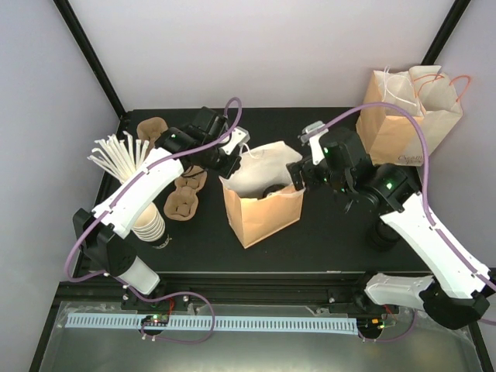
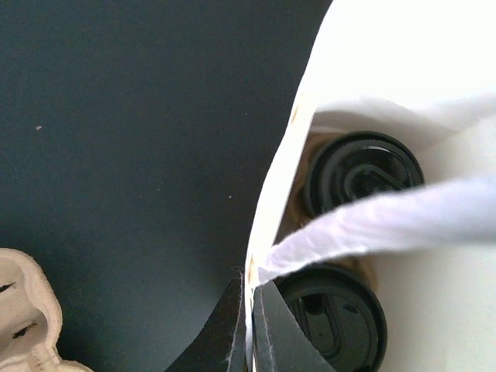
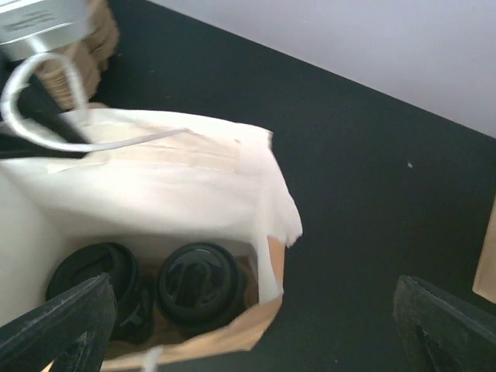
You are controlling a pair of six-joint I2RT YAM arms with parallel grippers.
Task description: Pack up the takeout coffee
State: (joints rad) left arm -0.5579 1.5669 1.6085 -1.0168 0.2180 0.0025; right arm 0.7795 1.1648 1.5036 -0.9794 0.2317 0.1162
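Observation:
Two takeout coffees stand side by side inside the open brown paper bag point(image 1: 262, 213), showing as black lids point(image 2: 363, 172) point(image 2: 333, 314) in the left wrist view and as black lids point(image 3: 200, 283) point(image 3: 93, 280) in the right wrist view. My left gripper point(image 2: 252, 285) point(image 1: 230, 161) is shut on the bag's left wall at the rim, just under the white handle point(image 2: 387, 221). My right gripper point(image 3: 252, 325) point(image 1: 299, 177) hangs open over the bag's right edge, its fingers point(image 3: 66, 322) wide apart and holding nothing.
Two more paper bags stand at the back right. Brown cup carriers point(image 1: 186, 198) point(image 2: 23, 310) lie left of the bag, with another one point(image 1: 153, 130) behind. A stack of white cups point(image 1: 151, 225) and a fan of white sticks point(image 1: 116, 155) sit at the left.

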